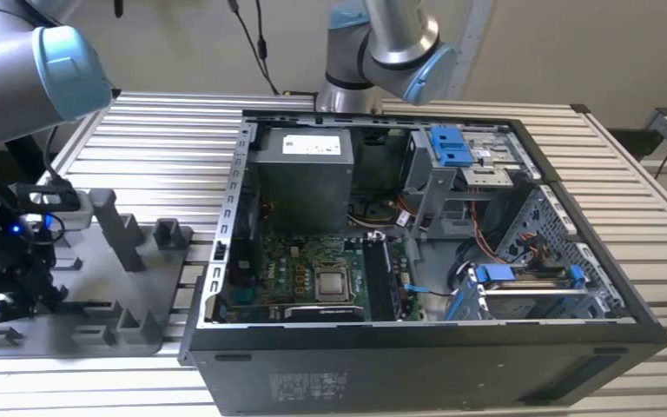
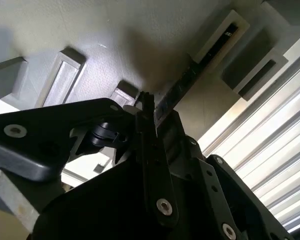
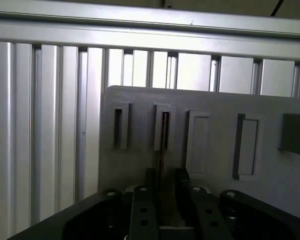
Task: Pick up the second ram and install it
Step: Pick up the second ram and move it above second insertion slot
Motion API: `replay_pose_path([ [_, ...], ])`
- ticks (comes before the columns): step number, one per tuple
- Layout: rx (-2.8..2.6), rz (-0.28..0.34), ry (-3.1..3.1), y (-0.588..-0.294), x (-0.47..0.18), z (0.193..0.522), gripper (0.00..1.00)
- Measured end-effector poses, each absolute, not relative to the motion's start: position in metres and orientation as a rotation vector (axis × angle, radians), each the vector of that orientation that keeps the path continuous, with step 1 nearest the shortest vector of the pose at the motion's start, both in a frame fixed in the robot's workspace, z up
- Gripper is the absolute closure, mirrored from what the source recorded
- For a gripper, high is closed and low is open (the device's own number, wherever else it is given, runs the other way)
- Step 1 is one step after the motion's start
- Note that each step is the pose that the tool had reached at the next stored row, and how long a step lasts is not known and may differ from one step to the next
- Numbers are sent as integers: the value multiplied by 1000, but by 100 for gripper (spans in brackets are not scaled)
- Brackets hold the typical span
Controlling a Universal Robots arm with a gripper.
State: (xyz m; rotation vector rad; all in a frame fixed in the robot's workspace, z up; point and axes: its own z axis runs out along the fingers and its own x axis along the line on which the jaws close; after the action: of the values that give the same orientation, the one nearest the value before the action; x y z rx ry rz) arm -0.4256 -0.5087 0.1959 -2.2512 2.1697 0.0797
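One thin, flat strip, the second ram [image 2: 190, 77] [image 3: 164, 132], is standing on edge in a narrow slot of the grey tray [image 3: 215, 105]. In the second wrist view it is showing its broad face. It is dark, long and slim, with a row of black chips running along it. One end is sitting in the raised frame of the slot, and the other is passing in among the black parts of the gripper [image 3: 165, 176]. In the first wrist view the strip is presenting only its edge, a fine dark line with a brownish tint.

The gripper is hanging right over it. Its jaws are closing, one on each side of the strip, and a sliver of pale tray is showing between the strip and one jaw.

In the exterior view the tray is lying on the slatted metal table [image 1: 136, 130] toward that view's left. It is sitting just beside the opened computer case [image 1: 426, 347], whose green board is facing up.
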Motion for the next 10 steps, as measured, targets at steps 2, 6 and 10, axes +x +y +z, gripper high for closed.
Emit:
replay_pose_path([
  [2,-2251,80,2170,-509,-426,196,75],
  [6,-2251,80,2170,-509,-426,196,78],
  [10,-2251,80,2170,-509,-426,195,85],
])
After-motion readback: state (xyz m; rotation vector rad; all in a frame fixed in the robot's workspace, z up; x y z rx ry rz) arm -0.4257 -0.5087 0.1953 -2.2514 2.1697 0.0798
